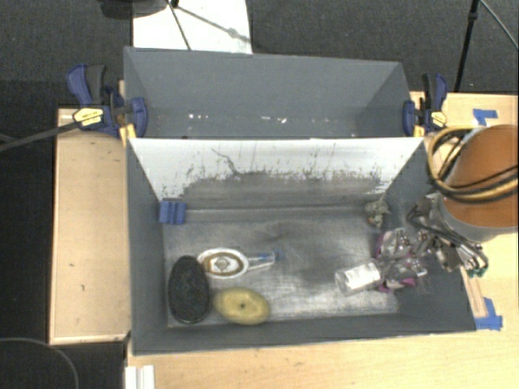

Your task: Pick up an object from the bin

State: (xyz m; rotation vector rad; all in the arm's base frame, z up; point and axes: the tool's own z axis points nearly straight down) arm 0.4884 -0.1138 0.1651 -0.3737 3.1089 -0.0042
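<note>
My gripper [399, 258] is low in the bin's right end, close to the right wall. Just left of it and slightly nearer the front lies a small white box-like thing [358, 278] with a dark label, tilted on the floor. A small purple and pink thing [408, 279] lies right under the gripper, partly hidden by it. I cannot make out whether the gripper touches either of them. A small greyish thing [375, 211] sits at the back right corner, behind the gripper.
At the bin's front left lie a black oval brush [188, 288], a yellow-green round pad [242, 305] and a white oval thing with a blue handle [231, 262]. A small blue block [171, 211] rests against the left wall. The orange-covered arm reaches in over the right rim.
</note>
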